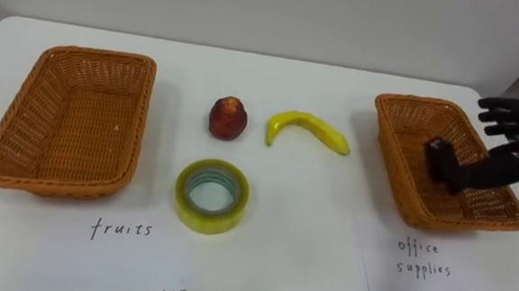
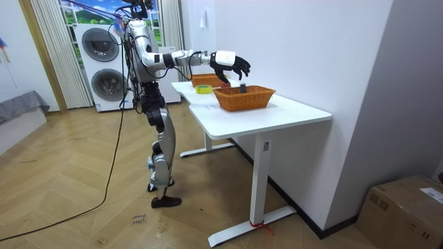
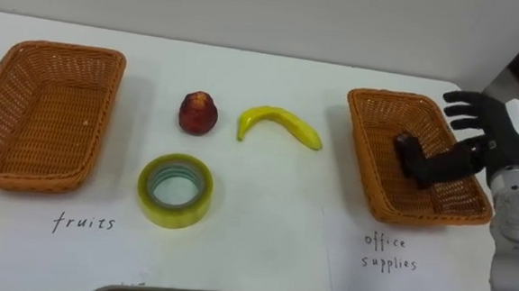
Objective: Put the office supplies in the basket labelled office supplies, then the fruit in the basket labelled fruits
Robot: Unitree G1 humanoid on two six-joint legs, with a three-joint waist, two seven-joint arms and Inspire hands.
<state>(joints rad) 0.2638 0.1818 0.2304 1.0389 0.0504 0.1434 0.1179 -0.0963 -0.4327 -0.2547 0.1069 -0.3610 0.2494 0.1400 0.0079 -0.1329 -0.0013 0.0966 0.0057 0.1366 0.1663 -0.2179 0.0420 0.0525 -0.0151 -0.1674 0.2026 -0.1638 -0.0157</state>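
Tape roll (image 1: 211, 195), lying flat at the near middle of the table, looks light, stiff and slick-sided, best pinched through its hole across the rim; right hand (image 1: 514, 120) hovers spread wide over the right basket (image 1: 414, 101).

Home room, stacked washing machines (image 2: 104, 63), curtains (image 2: 46, 55)

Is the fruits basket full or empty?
Empty. The fruits basket shows bare wicker inside; the apple and banana lie on the table beside it.
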